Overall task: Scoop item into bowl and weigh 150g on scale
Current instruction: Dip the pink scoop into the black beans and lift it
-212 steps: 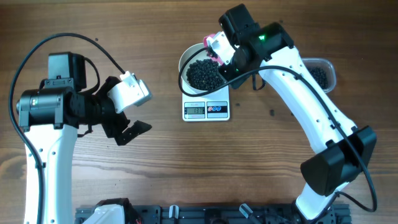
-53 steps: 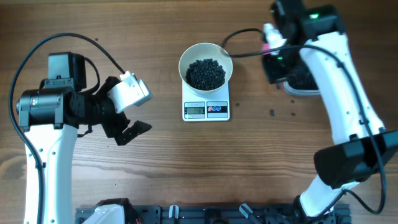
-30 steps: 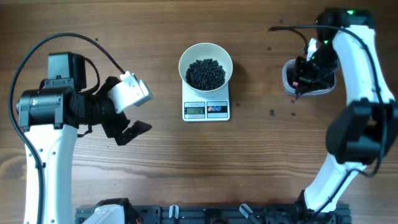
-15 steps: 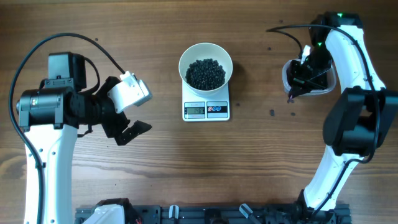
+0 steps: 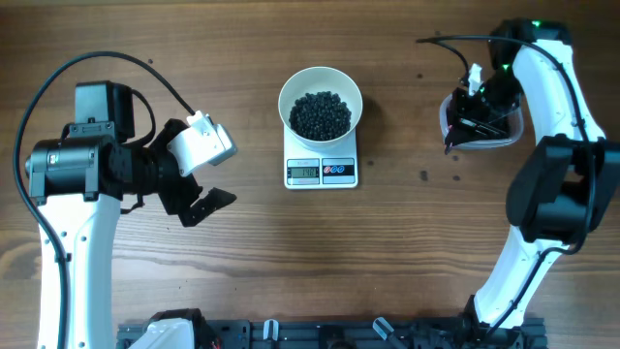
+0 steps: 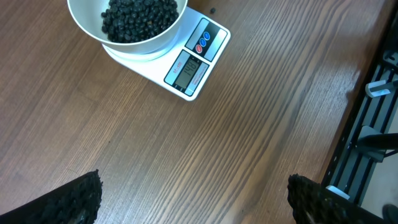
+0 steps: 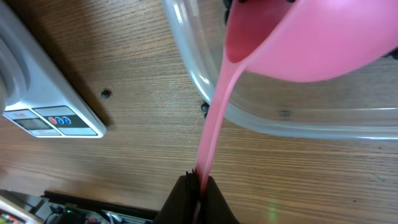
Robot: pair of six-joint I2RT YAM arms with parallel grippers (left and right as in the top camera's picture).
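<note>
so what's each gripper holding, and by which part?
Right gripper: shut on the pink scoop, at the tip of its handle. Left gripper: open, holding nothing.

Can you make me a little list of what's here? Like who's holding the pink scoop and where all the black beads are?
bowl: white, sitting on the scale
scale: white, on the table, display showing
black beads: a heap inside the bowl
scoop: pink, its cup over the clear tub
right pincer: shut on the scoop's thin handle
left pincer: open, holding nothing, off to the side of the scale
stray beads: a few loose on the table near the tub
</note>
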